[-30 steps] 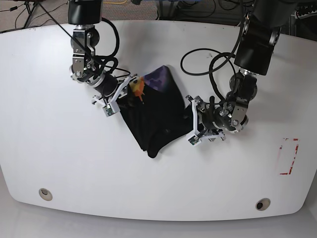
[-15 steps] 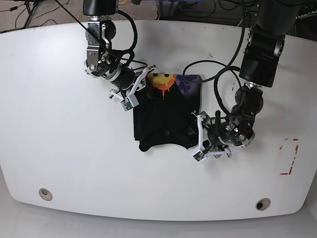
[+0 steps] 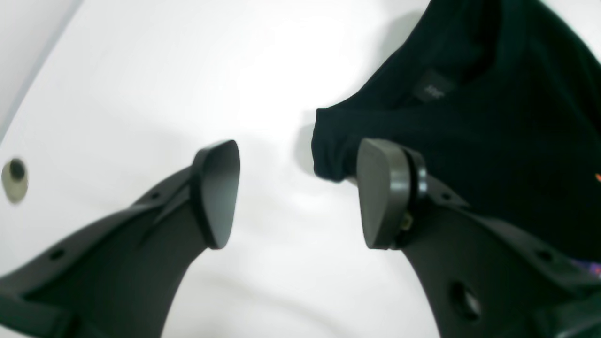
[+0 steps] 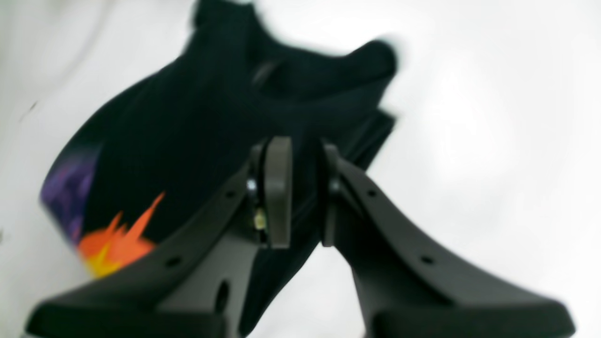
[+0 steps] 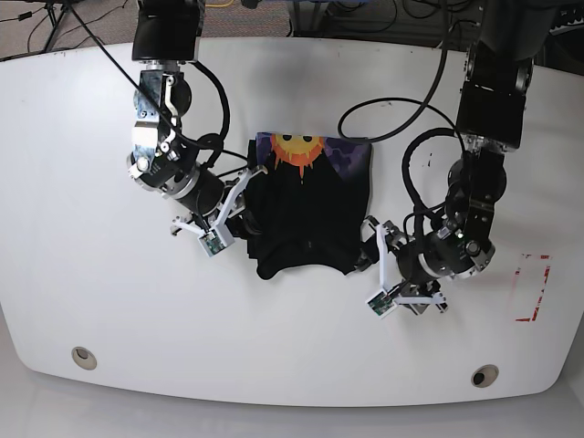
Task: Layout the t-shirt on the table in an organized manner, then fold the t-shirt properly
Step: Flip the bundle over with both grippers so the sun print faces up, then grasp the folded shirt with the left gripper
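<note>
The black t-shirt [image 5: 306, 214] lies bunched into a compact block on the white table [image 5: 91, 292], its orange and yellow print at the far edge. My right gripper [image 5: 239, 208] sits at the block's left edge. In the right wrist view this gripper [image 4: 304, 188] is nearly shut and empty above the t-shirt [image 4: 197, 131]. My left gripper [image 5: 370, 265] hovers open at the near right corner. In the left wrist view the left gripper [image 3: 300, 192] holds nothing, and one finger [image 3: 382, 192] sits right beside the t-shirt's [image 3: 493, 117] black corner.
Two grommet holes [image 5: 84, 356] [image 5: 484, 375] sit near the table's front edge; one hole [image 3: 14, 176] shows in the left wrist view. A red-and-white tape mark [image 5: 532, 287] is at the right. Black cables [image 5: 401, 119] loop above the table behind the left arm.
The t-shirt has swung from diagonal to square, with the print now at the far edge. The right gripper slid down its left side, still nearly shut and empty. The left gripper shifted nearer the front, still open.
</note>
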Robot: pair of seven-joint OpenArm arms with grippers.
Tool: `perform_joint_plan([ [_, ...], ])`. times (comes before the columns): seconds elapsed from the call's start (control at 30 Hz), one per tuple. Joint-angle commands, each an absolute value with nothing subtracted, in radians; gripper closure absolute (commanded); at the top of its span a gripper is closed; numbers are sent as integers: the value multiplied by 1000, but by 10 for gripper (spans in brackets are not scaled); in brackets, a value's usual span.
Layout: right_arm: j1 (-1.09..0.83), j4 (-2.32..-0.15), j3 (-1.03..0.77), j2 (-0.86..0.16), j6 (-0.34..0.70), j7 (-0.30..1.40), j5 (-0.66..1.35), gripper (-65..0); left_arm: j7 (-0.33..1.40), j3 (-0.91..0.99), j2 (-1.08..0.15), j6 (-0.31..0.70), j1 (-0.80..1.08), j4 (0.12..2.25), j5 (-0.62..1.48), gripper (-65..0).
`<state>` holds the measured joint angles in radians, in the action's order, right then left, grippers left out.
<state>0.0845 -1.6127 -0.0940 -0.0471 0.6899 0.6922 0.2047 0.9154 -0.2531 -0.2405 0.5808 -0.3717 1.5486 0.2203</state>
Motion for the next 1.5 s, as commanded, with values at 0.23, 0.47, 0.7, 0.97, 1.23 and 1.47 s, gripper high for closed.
perform_joint_plan([
  [0.23, 214, -1277, -88, -45, 698, 507, 219, -97, 911, -134, -249, 578, -220, 1693, 217, -372],
  [0.47, 266, -1092, -88, -84, 698, 390, 219, -95, 911, -56, -249, 578, -107, 1759, 219, -372],
  [0.7, 262, -1245, -96, -94, 698, 475, 228, -95, 911, -58, -242, 578, -54, 1797, 220, -372],
  [0.97, 252, -1524, -130, -114, 698, 693, 225, -95, 908, -70, -88, 516, -97, 1793, 173, -372],
  [1.23, 225, -1705, -225, -124, 698, 789, 220, -95, 854, -211, 68, 426, -194, 1632, 71, -374],
  [1.47, 205, -1748, -274, -150, 698, 835, 226, -97, 673, -288, 148, 265, -189, 1486, -2, -374],
])
